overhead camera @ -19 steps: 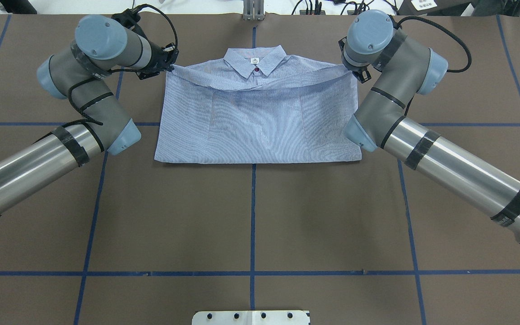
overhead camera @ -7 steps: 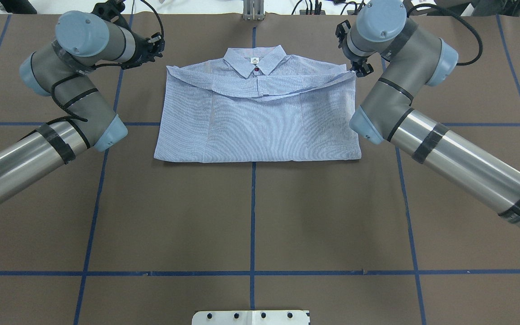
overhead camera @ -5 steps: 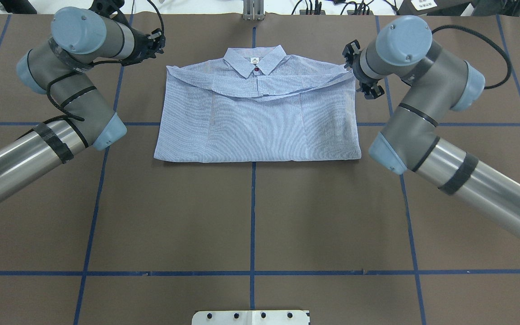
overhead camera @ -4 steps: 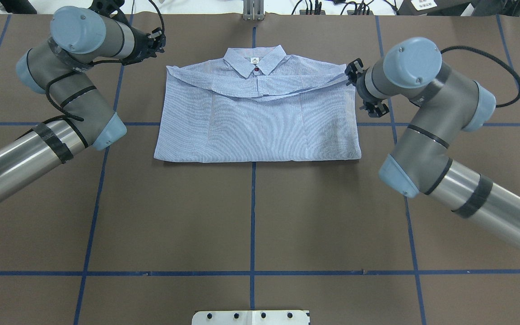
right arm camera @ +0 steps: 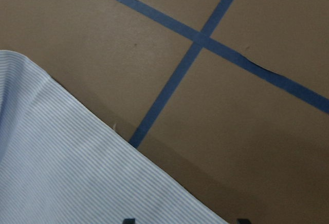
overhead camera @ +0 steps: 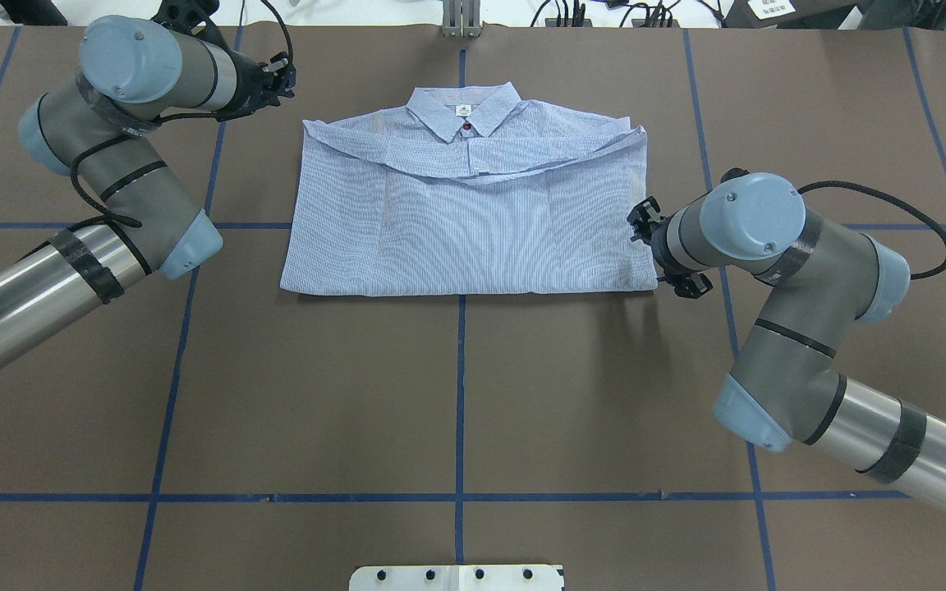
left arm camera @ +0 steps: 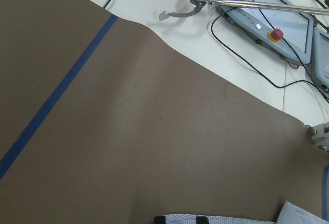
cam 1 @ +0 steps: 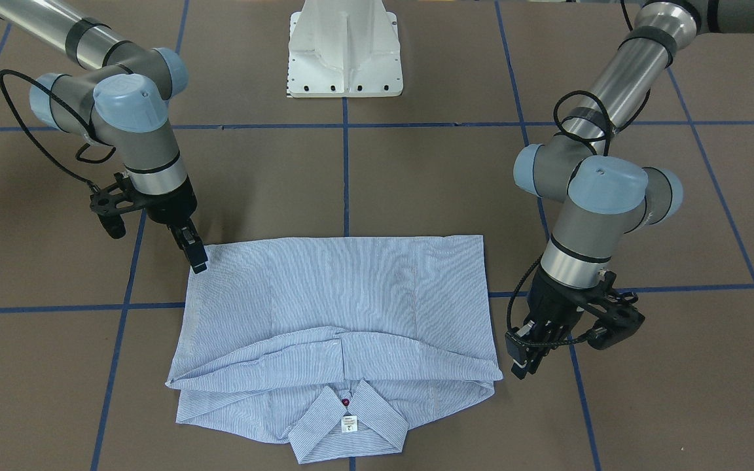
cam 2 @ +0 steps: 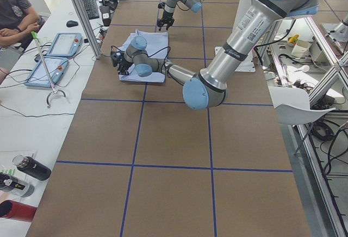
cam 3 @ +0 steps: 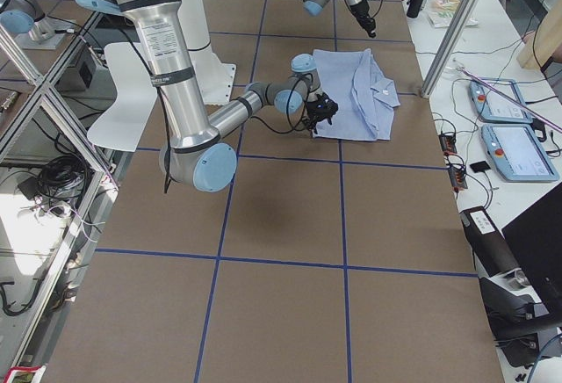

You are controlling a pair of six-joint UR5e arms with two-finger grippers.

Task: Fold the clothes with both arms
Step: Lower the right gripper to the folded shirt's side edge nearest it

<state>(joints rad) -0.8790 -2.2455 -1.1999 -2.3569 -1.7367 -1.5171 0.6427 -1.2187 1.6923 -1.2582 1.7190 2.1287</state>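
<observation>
The shirt [overhead camera: 473, 230] lies flat on the desk [overhead camera: 456, 410] in the upper middle of the overhead frame. Its collar [overhead camera: 463, 111] is at the top edge, and a doubled layer is laid up to just below it. This gives a tidy rectangle, likely ready for a sideways fold.

The left claw [cam 1: 522, 365] hangs just off the shirt's collar-end corner, at the lower right of the front-facing frame. Its fingertips [left arm camera: 160, 218] are parted and grip nothing, and cloth shows only beyond them.

The right claw [cam 1: 195, 256] stands at the opposite end, tip-down at the folded edge's corner, on that frame's left. Its fingertips [right arm camera: 128, 220] are spread wide above the striped edge, and nothing is pinched.

The claws sit at diagonal corners, probably so that each can take a fresh grip. The right one looks less settled.
</observation>
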